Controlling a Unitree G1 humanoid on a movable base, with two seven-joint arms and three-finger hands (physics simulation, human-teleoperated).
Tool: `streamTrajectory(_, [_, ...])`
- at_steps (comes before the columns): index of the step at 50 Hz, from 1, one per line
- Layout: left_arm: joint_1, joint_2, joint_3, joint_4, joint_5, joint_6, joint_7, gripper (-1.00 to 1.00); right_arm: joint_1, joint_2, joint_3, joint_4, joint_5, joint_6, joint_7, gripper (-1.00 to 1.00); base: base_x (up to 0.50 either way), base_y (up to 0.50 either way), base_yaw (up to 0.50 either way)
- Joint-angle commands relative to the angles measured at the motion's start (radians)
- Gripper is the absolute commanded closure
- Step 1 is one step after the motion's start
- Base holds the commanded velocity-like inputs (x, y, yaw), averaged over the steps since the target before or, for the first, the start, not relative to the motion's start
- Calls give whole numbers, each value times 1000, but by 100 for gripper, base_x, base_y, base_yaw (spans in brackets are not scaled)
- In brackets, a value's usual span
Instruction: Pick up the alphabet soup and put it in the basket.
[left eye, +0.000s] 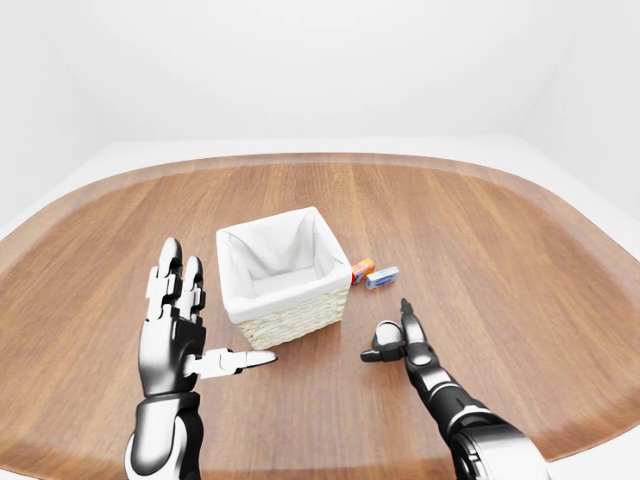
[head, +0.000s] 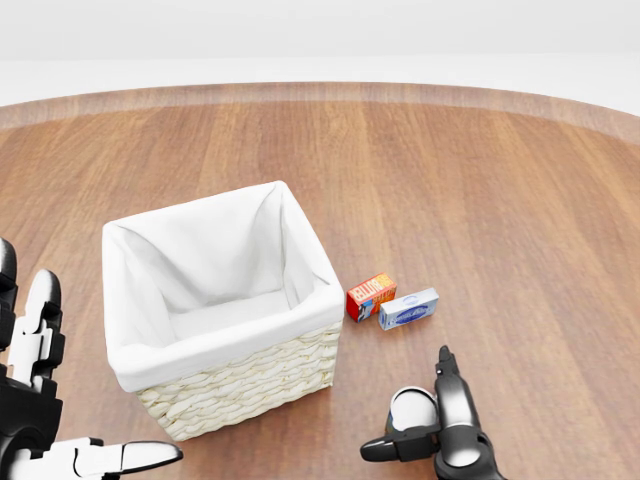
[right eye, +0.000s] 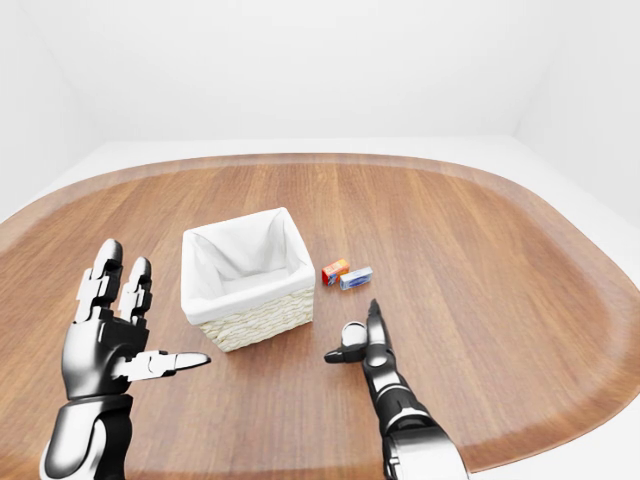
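The alphabet soup (head: 411, 407), a stiff, smooth, probably weighty can upright on the desk (head: 520, 200) near the basket (head: 222, 300), sits between the right hand (head: 425, 432)'s spread fingers, best gripped mid-wall; left hand (left eye: 178, 325) splayed, empty.

**A:** so what did the left eye cam actually show?

**B:** basket (left eye: 283, 290) sat mid-table, wicker with a white cloth liner, nothing visible inside it. Just right of it lay a small red-orange box (left eye: 363, 269) and a blue-and-white box (left eye: 381, 277), side by side on the wooden table (left eye: 480, 230).

**A:** and the hands?

**B:** left hand (left eye: 178, 335) was raised at lower left, fingers spread, thumb pointing toward the basket, holding nothing. Right hand (left eye: 398, 341) was low, right of the basket, fingers open around the alphabet soup (left eye: 388, 337), thumb on its left. Couldn't tell if it was touching.
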Motion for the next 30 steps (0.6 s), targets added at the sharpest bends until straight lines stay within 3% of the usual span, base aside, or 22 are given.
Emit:
streamTrajectory(1, [6,-2,3,-7,-4,0,-5,-100,22,-6,-22,116,-31,0,-160,-100,0,0,0])
streamTrajectory(30, [7,-4,2,-13,-5,1,-7,-100,37,14,-16,123,-67,0,-118,-100,0,0,0])
